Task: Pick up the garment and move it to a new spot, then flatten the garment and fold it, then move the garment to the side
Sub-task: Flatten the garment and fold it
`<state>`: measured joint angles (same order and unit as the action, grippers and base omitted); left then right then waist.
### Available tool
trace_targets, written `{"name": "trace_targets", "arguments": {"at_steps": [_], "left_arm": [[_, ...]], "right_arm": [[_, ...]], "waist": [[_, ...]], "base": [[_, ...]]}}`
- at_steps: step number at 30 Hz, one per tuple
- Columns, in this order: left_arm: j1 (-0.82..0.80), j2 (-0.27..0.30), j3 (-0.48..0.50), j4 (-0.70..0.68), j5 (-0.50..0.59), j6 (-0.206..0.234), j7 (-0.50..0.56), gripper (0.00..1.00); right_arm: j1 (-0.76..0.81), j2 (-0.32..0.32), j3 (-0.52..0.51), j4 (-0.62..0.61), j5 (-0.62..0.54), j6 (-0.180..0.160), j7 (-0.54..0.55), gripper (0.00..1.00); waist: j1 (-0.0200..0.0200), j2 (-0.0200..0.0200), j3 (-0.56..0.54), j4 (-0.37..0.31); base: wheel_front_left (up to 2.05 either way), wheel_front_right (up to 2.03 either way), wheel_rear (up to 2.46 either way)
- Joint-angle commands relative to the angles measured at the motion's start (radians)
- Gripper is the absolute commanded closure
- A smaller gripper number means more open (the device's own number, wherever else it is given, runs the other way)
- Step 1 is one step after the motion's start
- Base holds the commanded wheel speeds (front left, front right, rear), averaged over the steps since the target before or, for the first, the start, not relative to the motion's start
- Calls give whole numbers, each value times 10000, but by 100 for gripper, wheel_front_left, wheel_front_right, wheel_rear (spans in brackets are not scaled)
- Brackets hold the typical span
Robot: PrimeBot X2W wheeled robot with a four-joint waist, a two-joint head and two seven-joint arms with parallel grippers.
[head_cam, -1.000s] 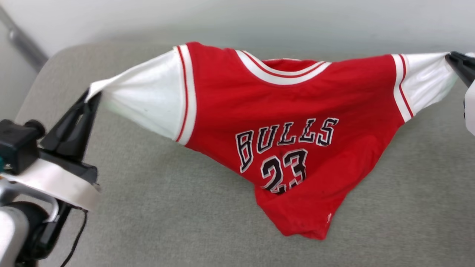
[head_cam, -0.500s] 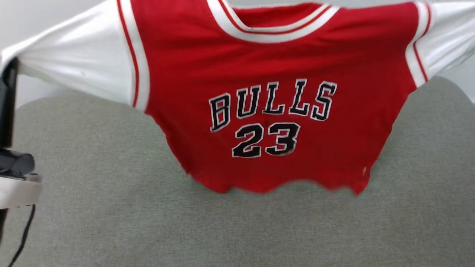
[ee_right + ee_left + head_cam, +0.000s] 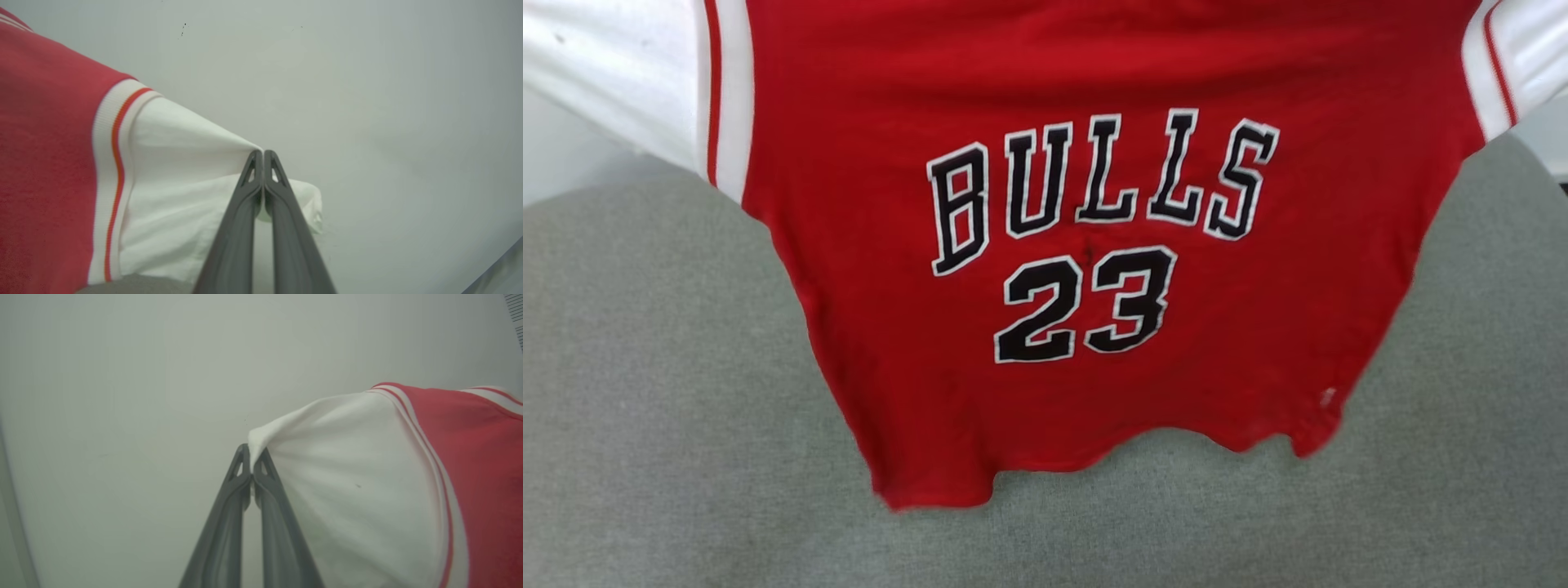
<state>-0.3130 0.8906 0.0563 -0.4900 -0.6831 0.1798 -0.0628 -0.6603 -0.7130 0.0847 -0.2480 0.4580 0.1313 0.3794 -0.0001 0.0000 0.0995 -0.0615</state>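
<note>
The garment (image 3: 1094,327), a red jersey with black "BULLS" lettering and the number 23, hangs spread out in the air above the grey cushion (image 3: 670,425). Its hem dangles free of the cushion and its collar is cut off by the top edge of the head view. In the left wrist view my left gripper (image 3: 252,451) is shut on the tip of a white sleeve (image 3: 347,477). Over in the right wrist view my right gripper (image 3: 262,154) is shut on the other white sleeve (image 3: 184,179), stretched taut from the striped trim.
The grey fabric cushion spreads across the lower half of the head view beneath the jersey. A pale wall (image 3: 572,163) stands behind it, and it also backs both wrist views.
The garment has been lifted off the cushion and now hangs flat and closer to the head camera. Both grippers have left the head view, still holding the sleeves.
</note>
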Motion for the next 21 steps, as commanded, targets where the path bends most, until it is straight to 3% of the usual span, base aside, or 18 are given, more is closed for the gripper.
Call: {"name": "trace_targets", "arguments": {"at_steps": [1,13,21], "left_arm": [[-336,62,-66,109,-58,-76,19,100],[-5412,203,-1451,2560,327,-1162,214,100],[-10471,-678,-2566,5825,1170,-2074,-277,100]], "right_arm": [[-230,49,-17,74,-87,-10,-85,100],[-3845,220,699,1892,-1347,-12,-1047,100],[-7562,536,1178,4045,-2544,-15,-1637,100]], "waist": [[1,0,386,-22],[1,0,3150,144],[1,0,5077,397]], "base": [[0,0,0],[0,0,0],[0,0,0]]}}
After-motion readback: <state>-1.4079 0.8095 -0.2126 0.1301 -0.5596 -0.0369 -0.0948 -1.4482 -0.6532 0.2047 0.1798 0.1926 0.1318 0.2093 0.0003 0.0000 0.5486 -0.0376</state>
